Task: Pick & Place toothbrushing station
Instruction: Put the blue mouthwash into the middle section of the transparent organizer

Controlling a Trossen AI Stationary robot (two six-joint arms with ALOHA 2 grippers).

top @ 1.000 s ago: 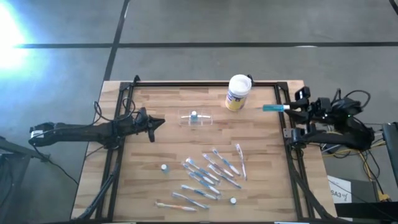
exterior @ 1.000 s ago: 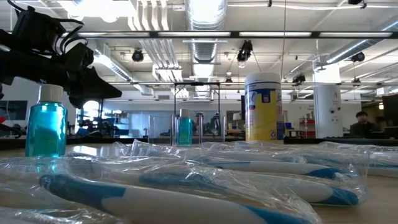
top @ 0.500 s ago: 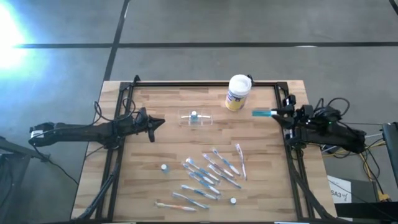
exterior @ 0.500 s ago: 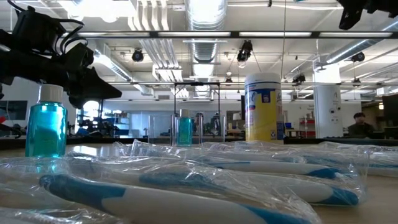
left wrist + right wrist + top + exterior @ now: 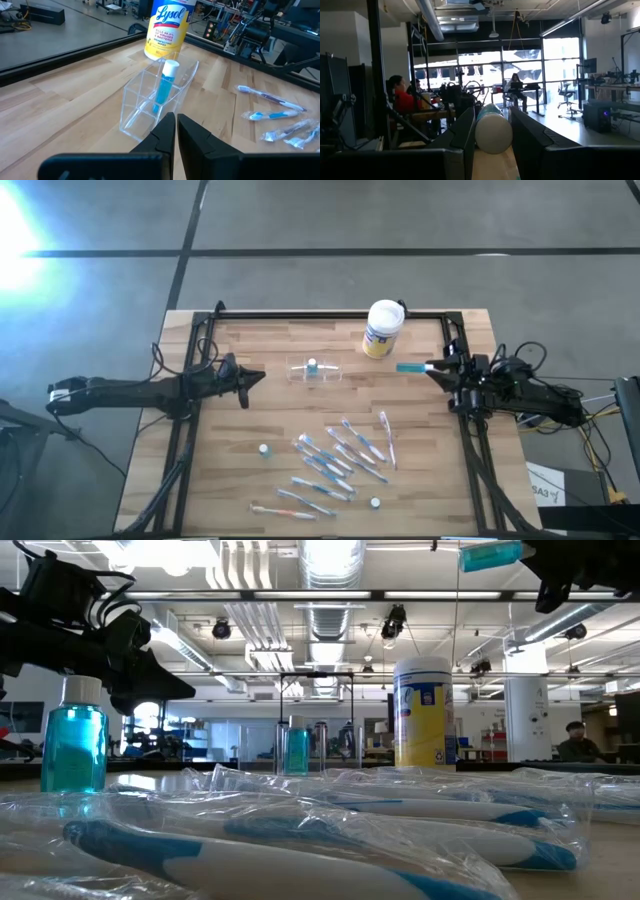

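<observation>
The toothbrushing station point(image 5: 315, 370) is a low clear plastic holder standing on its base on the wooden table point(image 5: 250, 420). A teal bottle with a white cap stands inside it point(image 5: 165, 87). My left gripper point(image 5: 258, 376) is shut and empty, a short way to the table's left of the holder, its fingertips point(image 5: 176, 122) pointing at the holder's end. My right gripper point(image 5: 432, 367) is shut on a small teal bottle point(image 5: 408, 366) above the table's right part, to the right of the holder. That bottle shows at the top of the low view point(image 5: 490, 554). My right gripper pinches the small teal bottle at its white end point(image 5: 493, 134) between its two fingers point(image 5: 468, 135). The fingers come level from the table's right and lie along the bottle. The bottle is lifted clear and lies level, its teal body point(image 5: 406, 366) sticking out toward the table's left.
A white canister with a yellow label point(image 5: 383, 328) stands at the far edge, right of the holder. Several wrapped toothbrushes point(image 5: 340, 460) lie in the near middle, with two small bottles point(image 5: 264, 450) point(image 5: 374, 503) standing among them. A black frame point(image 5: 330, 315) runs around the table.
My right gripper has gone toward the table's left and a little toward its near edge, carrying the teal bottle level from the table's right edge in over the table. It has come into the top of the low view.
</observation>
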